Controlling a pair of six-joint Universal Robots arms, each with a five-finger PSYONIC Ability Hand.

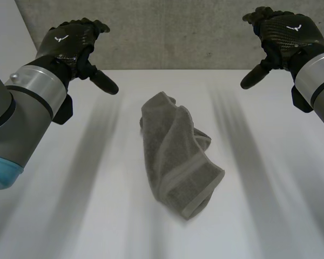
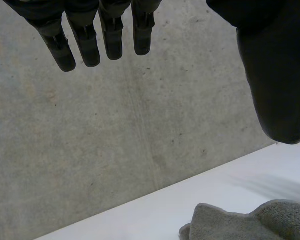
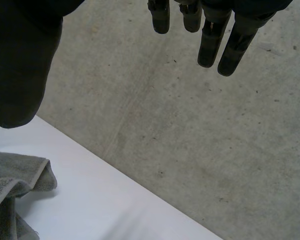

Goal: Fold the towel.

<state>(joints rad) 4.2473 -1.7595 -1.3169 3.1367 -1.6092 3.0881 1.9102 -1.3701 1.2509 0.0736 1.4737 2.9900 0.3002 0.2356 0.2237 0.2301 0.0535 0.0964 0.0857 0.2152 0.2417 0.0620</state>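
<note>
**Bunched towel in mid-frame, both hands hanging open above it**

I am looking at a grey terry-cloth towel (image 1: 178, 156) lying crumpled on the white surface (image 1: 97, 216), a little right of centre in the head view. It is running as a long heap from the upper middle of the frame down toward the lower right.

I am judging it to be light, soft and quite limp, so it will be sagging and draping wherever I lift it rather than keeping any shape. The looped pile should give the fingers good purchase, and nothing about it is fragile. I am planning to pinch it at the flat hem band, which is showing most plainly at the lower-right end of the heap, and to hunt for two corners so it can be spread out before any fold. I cannot tell yet where the corners are sitting.

It is doubled over itself in thick rolls, with the smoother woven border curling round the lower end.

The left hand (image 1: 70, 46) is hovering in the upper left and the right hand (image 1: 283, 32) in the upper right, both well apart from the cloth, fingers straight, thumbs spread, holding nothing.
</note>
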